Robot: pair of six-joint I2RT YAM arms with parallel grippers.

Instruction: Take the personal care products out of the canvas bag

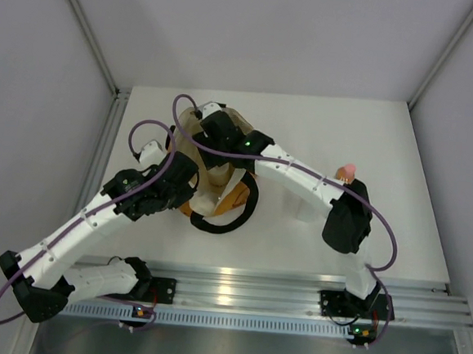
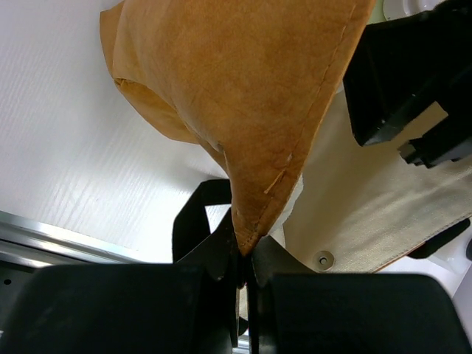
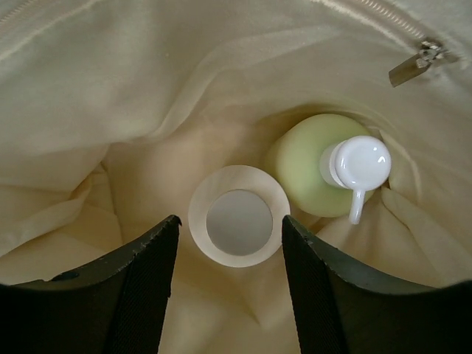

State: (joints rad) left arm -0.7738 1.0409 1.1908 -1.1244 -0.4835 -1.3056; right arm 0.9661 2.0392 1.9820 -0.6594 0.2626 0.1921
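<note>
The canvas bag (image 1: 233, 196) stands left of the table's middle, its black strap (image 1: 225, 223) on the table in front. My left gripper (image 2: 245, 254) is shut on a mustard-tan corner of the bag (image 2: 243, 110) and holds it up. My right gripper (image 3: 228, 225) is open inside the bag's cream lining (image 3: 147, 96). Its fingers straddle the beige squat bottle (image 3: 238, 215), seen from above. The pale green bottle with white cap (image 3: 310, 169) stands beside it on the right. The orange bottle with pink cap (image 1: 346, 170) stands on the table behind the right arm. The white bottle is not clearly visible.
A zip pull (image 3: 413, 63) hangs at the bag's rim. The right arm's black wrist (image 2: 413, 74) is close above the bag's opening. A white shape (image 1: 304, 205) lies half hidden under the right forearm. An aluminium rail (image 1: 236, 288) runs along the near edge.
</note>
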